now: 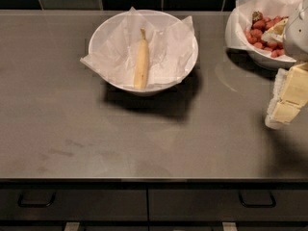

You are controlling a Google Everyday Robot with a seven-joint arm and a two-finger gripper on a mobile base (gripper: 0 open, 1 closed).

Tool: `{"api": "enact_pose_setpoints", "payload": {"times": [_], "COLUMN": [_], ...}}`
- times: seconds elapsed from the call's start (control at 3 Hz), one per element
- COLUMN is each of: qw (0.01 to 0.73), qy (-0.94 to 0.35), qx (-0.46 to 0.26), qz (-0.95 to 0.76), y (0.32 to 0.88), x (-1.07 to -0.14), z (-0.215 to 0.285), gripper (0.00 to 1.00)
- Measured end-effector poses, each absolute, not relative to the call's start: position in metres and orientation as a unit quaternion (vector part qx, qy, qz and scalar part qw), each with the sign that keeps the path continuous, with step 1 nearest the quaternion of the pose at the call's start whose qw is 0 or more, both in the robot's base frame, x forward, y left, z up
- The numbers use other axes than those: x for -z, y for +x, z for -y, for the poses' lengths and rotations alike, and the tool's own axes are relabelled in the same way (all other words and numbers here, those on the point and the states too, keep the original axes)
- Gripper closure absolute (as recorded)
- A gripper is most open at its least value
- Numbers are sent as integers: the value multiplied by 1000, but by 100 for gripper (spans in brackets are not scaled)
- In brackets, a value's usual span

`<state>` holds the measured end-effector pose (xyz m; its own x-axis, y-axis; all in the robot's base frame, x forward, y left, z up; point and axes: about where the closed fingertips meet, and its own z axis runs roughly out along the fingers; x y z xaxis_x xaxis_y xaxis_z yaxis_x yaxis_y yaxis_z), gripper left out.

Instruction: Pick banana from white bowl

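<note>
The banana is small, pale yellow and nearly straight. It lies lengthwise in the white bowl, stem tip pointing to the back. The bowl is lined with crinkled white paper whose corners stick out past the rim, and it stands at the back middle of the grey counter. My gripper shows at the right edge of the camera view as cream-coloured blocks under a grey-white arm part. It hangs over the counter well to the right of the bowl and touches neither the bowl nor the banana.
A second white paper-lined bowl with red strawberries stands at the back right, just behind my gripper. The grey counter ends at a front edge with drawers and dark handles below. A dark tiled wall runs along the back.
</note>
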<state>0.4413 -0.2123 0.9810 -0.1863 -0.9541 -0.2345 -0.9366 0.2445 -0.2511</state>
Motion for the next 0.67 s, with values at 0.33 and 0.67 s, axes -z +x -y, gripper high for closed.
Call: {"api": "enact_pose_setpoints", "payload": {"times": [0.33,0.67], "qw": [199,213], "qy": [-669,-746], "qx": [11,6], "qz": [-716,-631], "y": [455,472], "x": [-994,-1007], "z": [184,146], "gripper": [0,0]}}
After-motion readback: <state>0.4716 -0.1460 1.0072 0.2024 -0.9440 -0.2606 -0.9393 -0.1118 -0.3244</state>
